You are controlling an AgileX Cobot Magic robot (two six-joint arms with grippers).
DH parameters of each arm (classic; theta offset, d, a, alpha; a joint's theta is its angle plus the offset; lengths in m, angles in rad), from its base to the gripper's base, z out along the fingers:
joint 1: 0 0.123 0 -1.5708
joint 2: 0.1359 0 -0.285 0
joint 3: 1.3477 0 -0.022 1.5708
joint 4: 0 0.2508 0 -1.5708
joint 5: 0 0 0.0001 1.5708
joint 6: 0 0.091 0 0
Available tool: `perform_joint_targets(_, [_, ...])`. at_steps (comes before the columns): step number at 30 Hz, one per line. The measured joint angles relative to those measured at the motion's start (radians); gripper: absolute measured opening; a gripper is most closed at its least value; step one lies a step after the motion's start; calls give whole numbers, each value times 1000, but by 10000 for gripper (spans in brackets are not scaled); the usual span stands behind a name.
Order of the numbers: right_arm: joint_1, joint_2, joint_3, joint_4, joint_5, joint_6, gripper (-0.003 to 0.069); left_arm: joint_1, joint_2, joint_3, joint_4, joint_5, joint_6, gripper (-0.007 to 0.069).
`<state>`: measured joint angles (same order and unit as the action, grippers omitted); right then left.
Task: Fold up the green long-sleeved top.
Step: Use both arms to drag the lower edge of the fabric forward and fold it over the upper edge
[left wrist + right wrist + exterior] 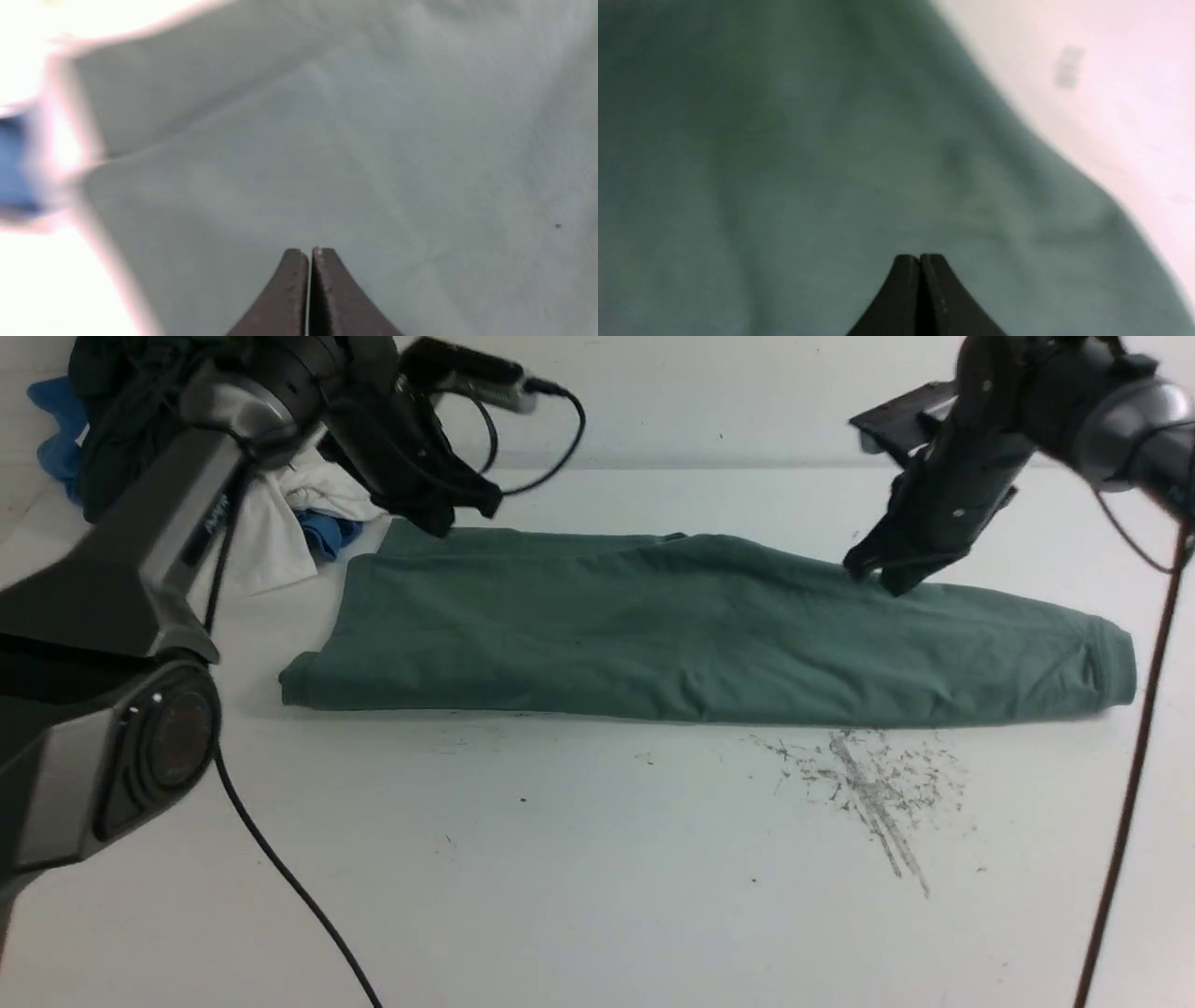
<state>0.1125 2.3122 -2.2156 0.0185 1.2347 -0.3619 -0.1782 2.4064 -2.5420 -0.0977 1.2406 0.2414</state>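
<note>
Left hand [309, 254] and right hand [919, 259] both closed

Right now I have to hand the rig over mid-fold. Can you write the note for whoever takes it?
Left gripper: shut, empty, over the far left corner of the green top.
Right gripper: shut, empty, at the top's far edge toward its right end; I cannot tell if it touches the fabric.
Top: lies as a long folded band across the table, cuffed end to the right. A pile of other clothes sits at the far left, close to the top's corner.
Done: the lengthwise fold, as it looks.
Left: probably folding the band crosswise into a compact stack.
</note>
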Motion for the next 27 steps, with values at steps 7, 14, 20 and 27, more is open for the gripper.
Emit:
perform_joint_targets(7, [-191, -139, 139, 135, 1, 9, -14, 75, -238, 448, 3, -5, 22, -7])
perform_joint_targets(14, [-282, -151, 315, 211, 5, -2, -14, 123, -256, 801, 7, -84, 21, -7])
perform_joint_targets(20, [-286, -114, 410, 178, -184, -25, -14, 123, -242, 849, -29, -185, 11, -7])
perform_joint_targets(27, [-293, -122, 306, 144, -153, 178, 3, 122, -374, 833, -23, -110, 41, -7])
